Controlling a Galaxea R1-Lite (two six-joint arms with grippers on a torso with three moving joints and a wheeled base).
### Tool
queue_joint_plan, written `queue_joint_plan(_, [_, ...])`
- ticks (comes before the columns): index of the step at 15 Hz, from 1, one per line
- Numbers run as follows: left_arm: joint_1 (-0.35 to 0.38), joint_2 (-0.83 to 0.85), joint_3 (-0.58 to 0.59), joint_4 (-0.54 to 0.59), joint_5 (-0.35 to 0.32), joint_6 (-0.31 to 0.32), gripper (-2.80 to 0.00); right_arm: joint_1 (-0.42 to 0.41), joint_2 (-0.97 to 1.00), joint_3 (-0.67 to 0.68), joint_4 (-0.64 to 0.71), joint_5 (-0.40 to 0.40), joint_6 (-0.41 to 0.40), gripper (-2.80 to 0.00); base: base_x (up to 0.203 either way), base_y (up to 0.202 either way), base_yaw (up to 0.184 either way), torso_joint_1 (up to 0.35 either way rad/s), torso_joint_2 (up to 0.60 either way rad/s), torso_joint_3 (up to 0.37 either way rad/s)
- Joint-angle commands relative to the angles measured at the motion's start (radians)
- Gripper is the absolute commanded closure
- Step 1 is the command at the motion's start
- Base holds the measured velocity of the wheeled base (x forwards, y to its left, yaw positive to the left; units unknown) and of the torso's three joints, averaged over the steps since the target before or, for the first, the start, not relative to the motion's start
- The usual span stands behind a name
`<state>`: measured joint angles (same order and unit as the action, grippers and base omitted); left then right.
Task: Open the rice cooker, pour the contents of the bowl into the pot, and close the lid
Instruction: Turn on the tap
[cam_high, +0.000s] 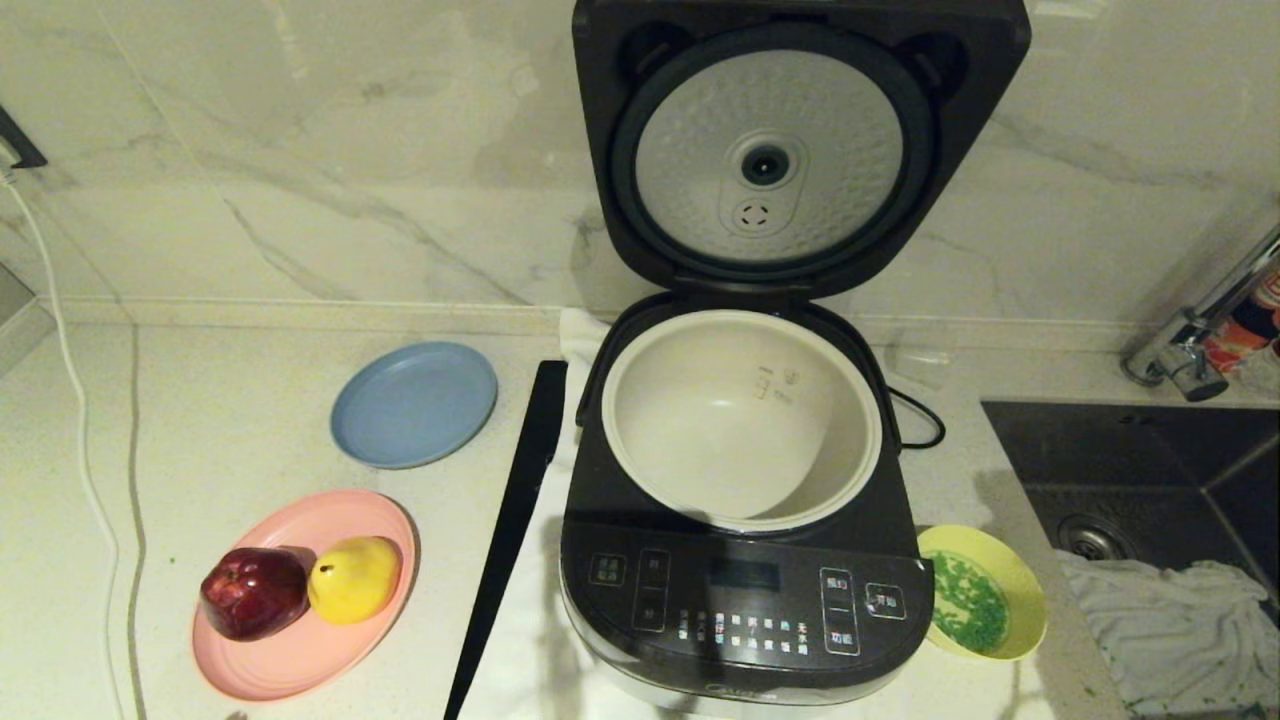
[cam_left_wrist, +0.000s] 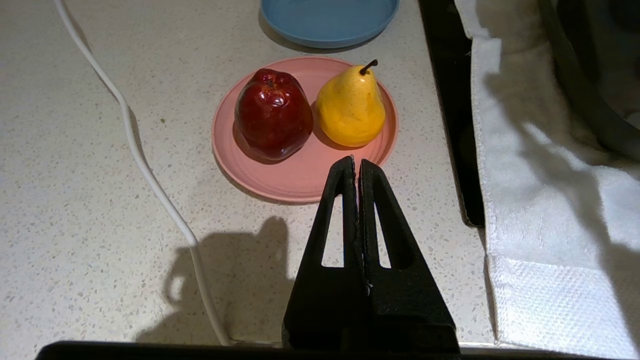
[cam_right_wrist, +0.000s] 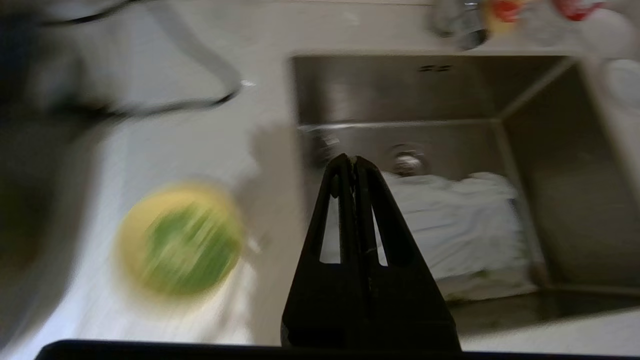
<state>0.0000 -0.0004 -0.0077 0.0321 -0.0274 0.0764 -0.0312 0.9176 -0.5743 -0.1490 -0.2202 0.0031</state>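
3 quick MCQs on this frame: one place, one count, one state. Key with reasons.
1. The bowl sits:
A. right of the rice cooker
B. inside the sink
C. on the pink plate

2. Fruits on the pink plate:
A. one
B. two
C. three

3. The lid is:
A. shut
B. open, upright
C. detached, on the counter

Key: 1 A, it rests on the counter by the cooker's front right corner, holding the contents. 2 B, a red apple and a yellow pear. 3 B, its silver underside shows above the empty pot.
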Motion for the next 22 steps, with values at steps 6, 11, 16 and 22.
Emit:
queue_joint_plan(6, [0.0,0.0,0.0,0.0,0.0,0.0,0.0,-0.169,0.764,-0.376,-0.244,-0.145,-0.009,0.0,0.0,0.0,0.0,0.0,0.0,0.0])
queue_joint_plan(11, [0.001,0.0,0.0,0.0,0.0,0.0,0.0,-0.267,1.006,-0.548,-0.437,-0.168,-0.077,0.0,0.0,0.0,0.0,0.0,0.0,0.0])
queue_joint_plan(16, [0.0,0.0,0.0,0.0,0.0,0.0,0.0,-0.28,1.156,-0.692,-0.489,-0.165,-0.086,0.0,0.0,0.0,0.0,0.0,0.0,0.0])
queue_joint_plan(22, [0.0,0.0,0.0,0.0,0.0,0.0,0.0,-0.28,1.285,-0.894,-0.509,-0.168,-0.116,0.0,0.0,0.0,0.0,0.0,0.0,0.0])
